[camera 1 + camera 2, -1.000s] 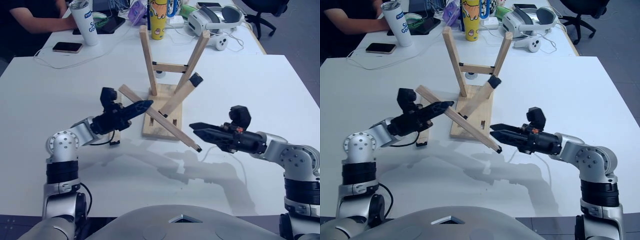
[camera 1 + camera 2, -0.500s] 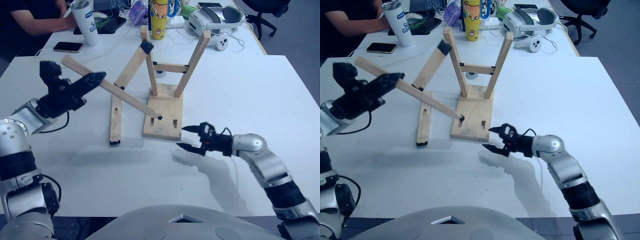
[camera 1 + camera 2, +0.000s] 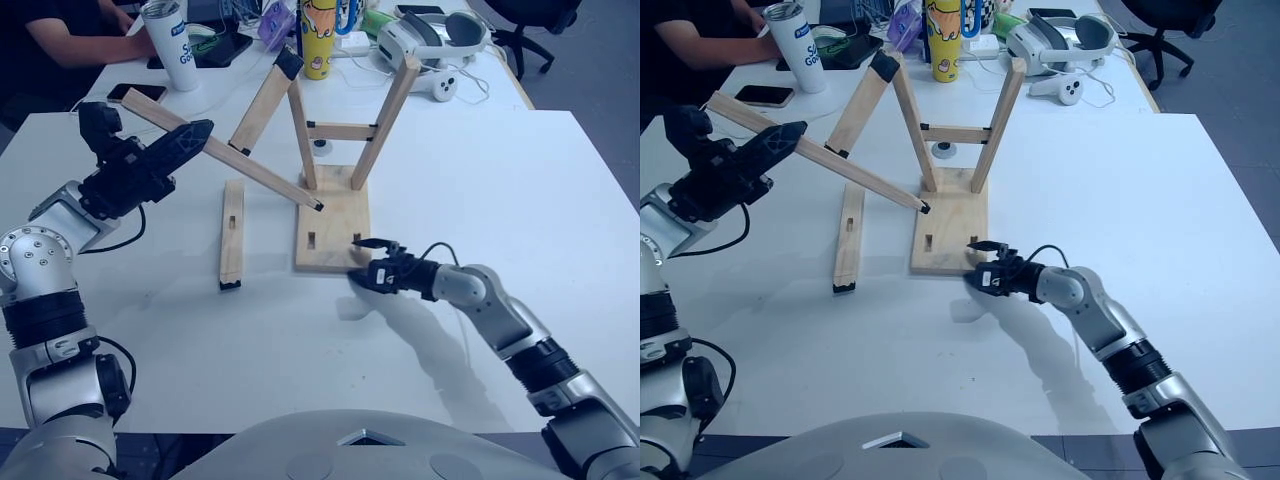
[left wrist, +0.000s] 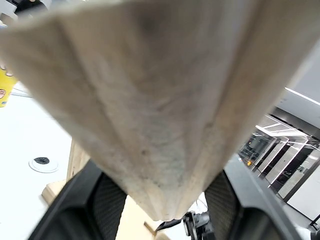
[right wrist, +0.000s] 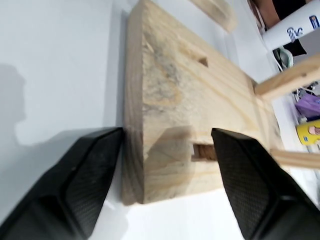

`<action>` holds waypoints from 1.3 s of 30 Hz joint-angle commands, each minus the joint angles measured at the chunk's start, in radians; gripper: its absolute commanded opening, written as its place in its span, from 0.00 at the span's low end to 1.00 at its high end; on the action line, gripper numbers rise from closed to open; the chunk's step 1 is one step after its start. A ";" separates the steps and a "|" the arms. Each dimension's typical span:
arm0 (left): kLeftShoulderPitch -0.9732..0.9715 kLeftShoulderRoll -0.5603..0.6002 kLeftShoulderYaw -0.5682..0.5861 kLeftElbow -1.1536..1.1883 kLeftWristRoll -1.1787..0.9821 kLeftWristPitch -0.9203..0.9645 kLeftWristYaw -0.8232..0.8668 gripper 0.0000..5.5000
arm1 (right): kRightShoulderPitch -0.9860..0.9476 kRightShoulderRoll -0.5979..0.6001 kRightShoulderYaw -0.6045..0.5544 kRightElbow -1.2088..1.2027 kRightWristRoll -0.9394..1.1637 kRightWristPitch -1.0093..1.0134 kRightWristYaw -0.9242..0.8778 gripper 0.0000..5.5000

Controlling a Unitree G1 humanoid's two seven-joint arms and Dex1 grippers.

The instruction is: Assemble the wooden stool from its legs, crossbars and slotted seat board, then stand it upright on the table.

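The slotted seat board (image 3: 335, 215) lies flat on the white table. Two legs (image 3: 384, 115) joined by a crossbar (image 3: 340, 131) stand up from its far end. My left gripper (image 3: 188, 138) is shut on a second leg frame (image 3: 255, 168), held tilted in the air. That frame's lower end hangs well above the board's left side, and its wood (image 4: 150, 100) crowds the left wrist view. One loose slotted piece (image 3: 232, 240) lies left of the board. My right gripper (image 3: 364, 262) is open at the board's near right corner (image 5: 175, 100), one finger (image 5: 250, 180) over the top, the other (image 5: 85, 175) on the table.
At the back stand a tumbler (image 3: 165, 40), a phone (image 3: 128, 92), a yellow cup (image 3: 317, 35), a headset (image 3: 430, 35) and a controller (image 3: 440, 85). A cable grommet (image 3: 320, 148) sits behind the upright legs. Bare table stretches to the right and front.
My left arm lifted the leg frame up and left, then brought its lower end back over the board. My right gripper advanced to the board's near corner, and the board shifted slightly.
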 commanded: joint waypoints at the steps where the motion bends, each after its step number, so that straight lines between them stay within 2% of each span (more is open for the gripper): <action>1: 0.017 -0.056 -0.008 -0.042 0.009 -0.039 0.022 0.37 | -0.044 -0.036 -0.026 0.055 -0.001 -0.042 0.041 0.60; 6: 0.030 -0.099 -0.041 -0.100 0.043 -0.075 0.053 0.37 | -0.022 -0.037 -0.056 0.023 0.063 -0.027 0.088 0.60; 9: 0.032 -0.107 -0.070 -0.126 0.079 -0.103 0.061 0.37 | 0.061 -0.034 -0.114 -0.086 0.228 0.107 0.158 0.60; 12: 0.014 -0.097 -0.071 -0.133 0.096 -0.122 0.060 0.37 | 0.122 0.063 -0.245 -0.257 0.575 0.409 0.133 0.55; 15: -0.013 -0.075 -0.076 -0.134 0.113 -0.135 0.051 0.37 | 0.123 0.218 -0.327 -0.304 0.704 0.558 -0.057 0.46; 17: -0.032 -0.064 -0.089 -0.124 0.133 -0.142 0.035 0.37 | 0.122 0.294 -0.329 -0.292 0.682 0.586 -0.163 0.41; 22: -0.085 -0.055 -0.145 -0.058 0.192 -0.179 -0.033 0.37 | 0.129 0.369 -0.244 -0.198 0.542 0.550 -0.260 0.28; 32: -0.179 -0.010 -0.356 0.027 0.424 -0.316 -0.213 0.37 | 0.078 0.530 -0.272 -0.007 0.488 0.565 -0.395 0.01; 39: -0.184 0.001 -0.386 0.042 0.471 -0.329 -0.266 0.37 | 0.095 0.557 -0.254 0.006 0.465 0.583 -0.393 0.00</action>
